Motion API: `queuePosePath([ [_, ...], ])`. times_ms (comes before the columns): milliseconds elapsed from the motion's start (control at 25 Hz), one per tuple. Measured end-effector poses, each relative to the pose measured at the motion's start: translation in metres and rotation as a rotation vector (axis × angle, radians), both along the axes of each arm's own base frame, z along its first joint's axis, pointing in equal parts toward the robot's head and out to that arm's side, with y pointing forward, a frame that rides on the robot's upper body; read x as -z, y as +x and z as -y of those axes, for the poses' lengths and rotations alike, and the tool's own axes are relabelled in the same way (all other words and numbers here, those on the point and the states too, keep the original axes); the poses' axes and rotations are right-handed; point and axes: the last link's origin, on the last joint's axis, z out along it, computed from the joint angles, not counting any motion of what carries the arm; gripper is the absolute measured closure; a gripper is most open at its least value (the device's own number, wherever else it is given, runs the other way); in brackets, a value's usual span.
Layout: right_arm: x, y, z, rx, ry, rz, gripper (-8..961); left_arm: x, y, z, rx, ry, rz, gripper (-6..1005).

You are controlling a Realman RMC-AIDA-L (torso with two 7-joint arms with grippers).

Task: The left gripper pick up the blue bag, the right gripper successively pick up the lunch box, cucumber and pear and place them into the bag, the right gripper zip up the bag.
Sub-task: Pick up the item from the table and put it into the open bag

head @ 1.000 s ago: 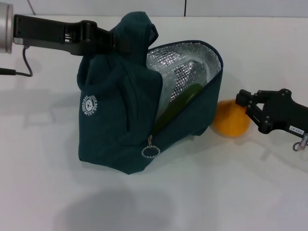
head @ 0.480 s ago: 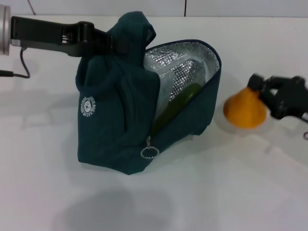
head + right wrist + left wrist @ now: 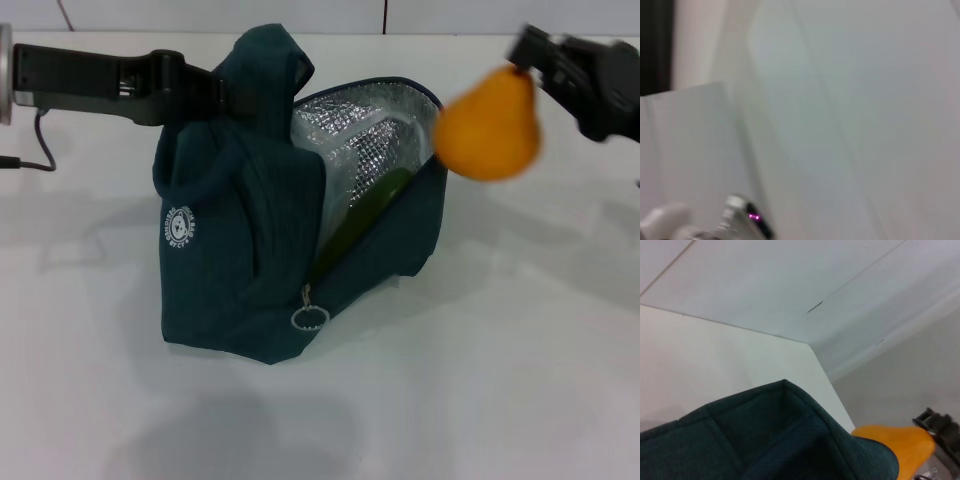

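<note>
Right claw (image 3: 527,52) grips pear (image 3: 490,125) by narrow end, long axis tilted, broad end down-left beside bag (image 3: 250,240).

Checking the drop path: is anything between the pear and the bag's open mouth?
Nothing: in the head view the pear, held by the right gripper, hangs right beside the bag.

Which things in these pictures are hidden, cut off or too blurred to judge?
- Lunch box: head view, not made out; the blue bag wall and its silver lining cover the inside.
- Cucumber: head view, only a green strip shows at the bag opening.
- Pear: head view, motion-blurred; left wrist view, cut off by the bag rim.
- Right gripper: head view, blurred and cut by the picture edge.
- Left gripper: head view, jaw tips buried in bag fabric.
</note>
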Motion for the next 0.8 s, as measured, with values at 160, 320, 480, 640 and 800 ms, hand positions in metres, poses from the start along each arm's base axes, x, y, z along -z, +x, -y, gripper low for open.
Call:
queuePosePath([
  [160,0.018,-0.033,-0.009,-0.089,-0.08,0.026,908,0.0,0.001,0.0,0.003,-0.001,-0.002,959],
  [320,0.043,-0.06,-0.015,-0.146,-0.157,0.09,904,0.001,0.0,0.0,0.002,-0.003,-0.002,959],
  [480,0.057,-0.07,-0.016,-0.166,-0.2,0.141,900,0.001,0.0,0.0,0.001,-0.003,-0.002,959],
  [640,0.069,-0.074,-0.015,-0.171,-0.23,0.191,895,0.001,0.0,0.0,0.0,-0.002,-0.001,959],
  [800,0.078,-0.075,-0.012,-0.181,-0.251,0.222,891,0.001,-0.004,0.002,-0.009,-0.004,0.0,959],
])
